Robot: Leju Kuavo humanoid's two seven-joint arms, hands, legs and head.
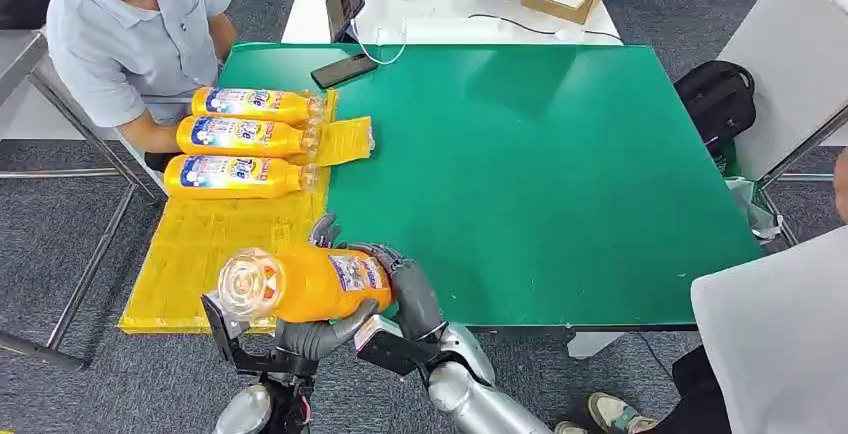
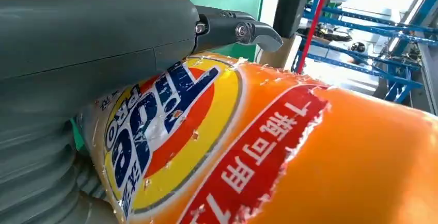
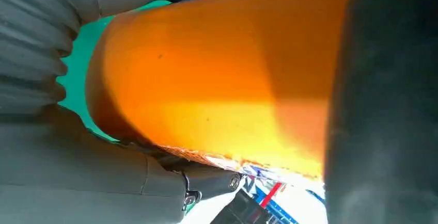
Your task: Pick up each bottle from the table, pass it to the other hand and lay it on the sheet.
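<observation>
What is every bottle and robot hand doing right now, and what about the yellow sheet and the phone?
Held bottle: lifted off the table, on its side, both hands on it.
Left hand: grips the bottle from below.
Right hand: grips the bottle's base end.
Three bottles: lying side by side on the sheet.
Yellow sheet: spread flat.
Phone: lying flat, screen dark.

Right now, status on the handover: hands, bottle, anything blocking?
Left hand and right hand both grip the held bottle, mid-handover over the yellow sheet. Three bottles already laid there. Sheet's near part free; person's arm at far end.
</observation>
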